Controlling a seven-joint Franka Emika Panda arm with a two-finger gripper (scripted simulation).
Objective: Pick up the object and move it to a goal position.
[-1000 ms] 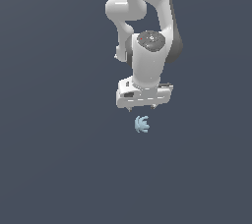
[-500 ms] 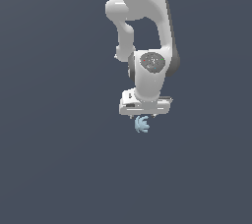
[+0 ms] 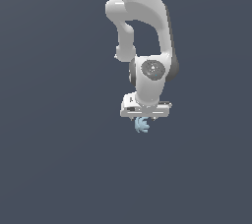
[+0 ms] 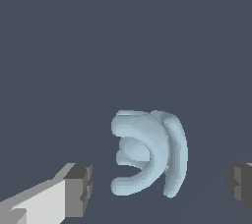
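White and glossy, the robot arm (image 3: 142, 31) comes down from the upper edge of the exterior view, a little toward that view's right of centre. Its thick links bend at an elbow and then drop straight to a round wrist joint, so the gripper (image 3: 145, 118) points directly downward. The broad flat gripper body sits level, just above the object (image 3: 141, 125).

Pale light-blue and very small beside the gripper, the object shows several curved prongs fanning out from one side. It lies on the surface directly under the gripper, its top just at the gripper's lower edge.

Seen from the wrist camera, one dark-tipped finger (image 4: 78, 188) stands on one side of the object (image 4: 152, 154) and the other fingertip (image 4: 240, 184) on the far side. Clear gaps remain on both sides, so the fingers are spread wide and grip nothing.

Dark slate-blue, flat and unmarked, the surface (image 3: 59, 159) fills both views from edge to edge, with no visible walls or seams.
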